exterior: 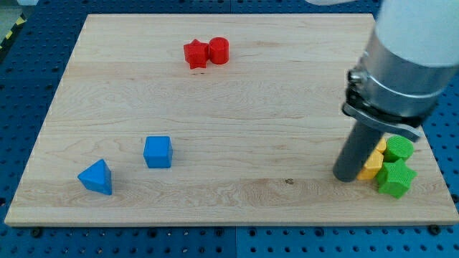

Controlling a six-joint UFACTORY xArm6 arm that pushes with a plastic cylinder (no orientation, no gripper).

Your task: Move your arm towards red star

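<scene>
The red star (195,54) lies near the view's top, left of centre, touching a red round block (219,51) on its right. My tip (346,176) rests on the wooden board at the lower right, far from the red star. It stands just left of a yellow block (373,164), which sits beside two green blocks, one (399,148) above and one star-shaped (396,178) below.
A blue cube (158,152) and a blue triangular block (97,177) lie at the lower left. The wooden board (229,107) sits on a blue perforated table. The arm's grey body (405,64) covers the board's upper right.
</scene>
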